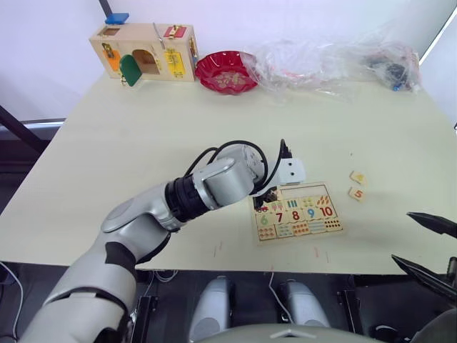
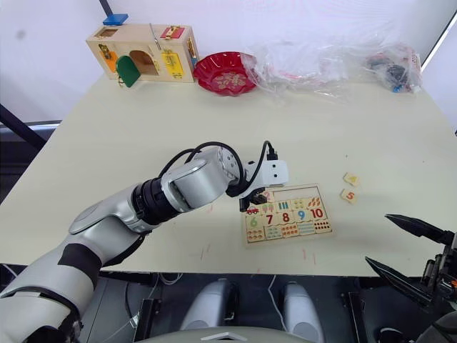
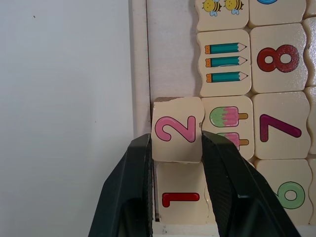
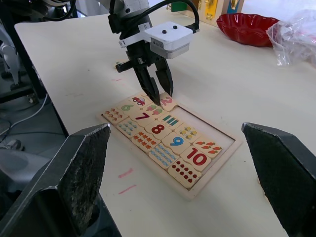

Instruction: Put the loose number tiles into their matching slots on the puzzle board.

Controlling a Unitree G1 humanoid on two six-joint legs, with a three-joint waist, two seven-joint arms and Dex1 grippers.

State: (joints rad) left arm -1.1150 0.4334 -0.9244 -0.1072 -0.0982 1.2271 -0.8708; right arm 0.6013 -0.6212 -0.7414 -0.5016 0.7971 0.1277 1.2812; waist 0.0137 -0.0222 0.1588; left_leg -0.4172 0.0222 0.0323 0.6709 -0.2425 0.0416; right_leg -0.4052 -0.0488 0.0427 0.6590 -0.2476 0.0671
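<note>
Pale surface point(image 1: 143, 143) | puzzle board point(image 1: 336, 227) near front edge | left gripper point(image 3: 176, 148) fingers clamped tile 2 point(image 3: 176, 129) at top-row slot beside tile 1 point(image 3: 180, 200) | right gripper point(image 4: 182, 182) fingers spread wide, empty

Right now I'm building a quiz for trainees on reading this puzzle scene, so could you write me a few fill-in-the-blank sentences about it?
1. The left tool is shut on the tile printed with the digit ___.
2. That tile sits just above the tile printed with a red ___ on the puzzle board.
3. Two loose tiles, one of them the 5 tile, lie on the table to the robot's ___ of the board.
4. The right tool is ___ and holds nothing.

Missing words: 2; 1; right; open
</note>
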